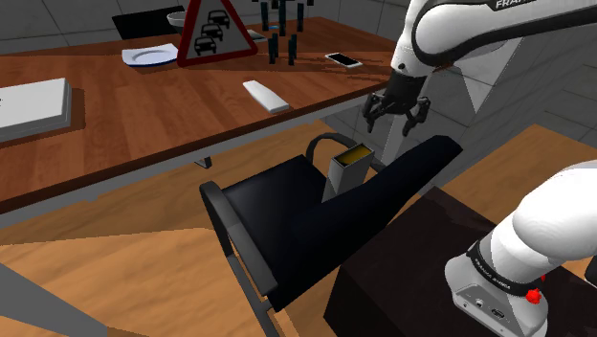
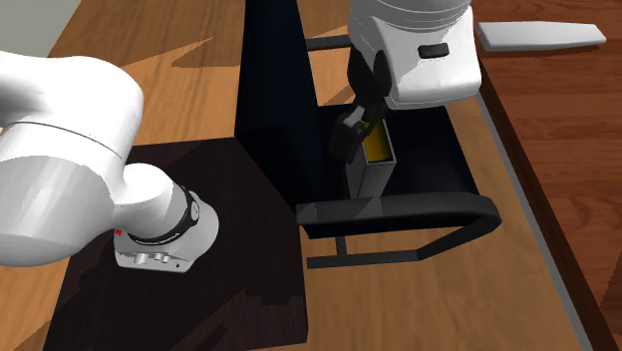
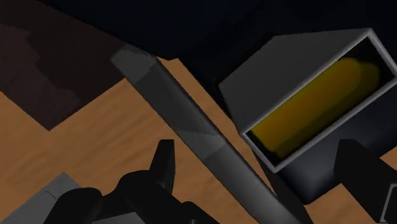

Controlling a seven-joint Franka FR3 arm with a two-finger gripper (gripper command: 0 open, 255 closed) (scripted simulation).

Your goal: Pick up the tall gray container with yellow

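White rounded arm (image 1: 459, 29), dark joint rings, all-black hand (image 1: 392, 122), small red marks.

a home study: wooden desk (image 1: 143, 101), black chair (image 1: 287, 220), plate (image 1: 148, 55), phone (image 1: 343, 60).

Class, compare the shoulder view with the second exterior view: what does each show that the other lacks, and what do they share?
Shoulder view: on the wooden table, a red-edged triangular car sign, a white plate and a phone.
Second exterior view: a look from above that places the open fingers close over the backrest-side rim of the tall gray container.
Both: that container, yellow inside, standing upright on the black chair, with the gripper above it, not holding it.
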